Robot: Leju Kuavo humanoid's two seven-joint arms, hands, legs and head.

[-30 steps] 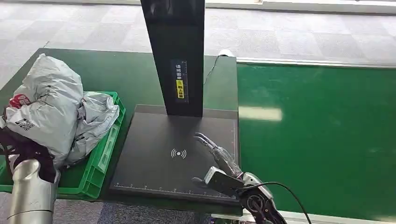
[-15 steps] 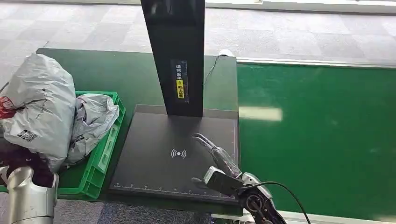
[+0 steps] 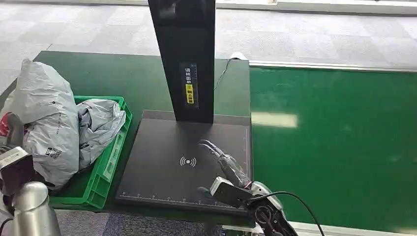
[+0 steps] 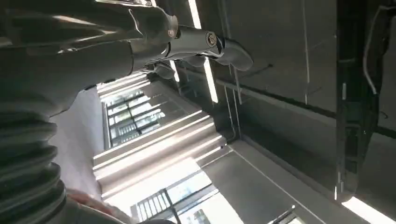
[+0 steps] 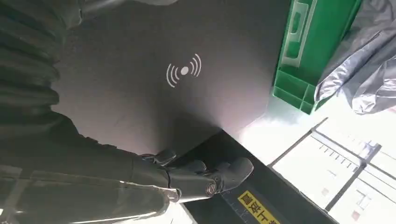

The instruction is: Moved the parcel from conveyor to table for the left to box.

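A big grey parcel (image 3: 46, 113) with a red label and a QR code lies tilted in the left end of the green bin (image 3: 110, 162). It has been let go by my left hand (image 3: 14, 169), which is open beside it. In the left wrist view the left hand (image 4: 187, 44) has its fingers stretched toward the ceiling with nothing between them. A second crumpled grey parcel (image 3: 98, 123) lies in the bin, also seen from the right wrist as the parcel (image 5: 369, 70). My right hand (image 3: 228, 172) hovers open over the black scanner plate (image 3: 162, 162), its fingers (image 5: 210, 177) empty.
A tall black scanner column (image 3: 189, 59) rises from the back of the plate. The green conveyor belt (image 3: 334, 142) runs along the right. The dark green table (image 3: 113, 73) carries the bin and scanner. A black cable (image 3: 300, 201) loops by my right wrist.
The big parcel has dropped lower and swung left, rotating so its QR code is now lower. My left arm moved up and away from it. The right hand barely shifted.
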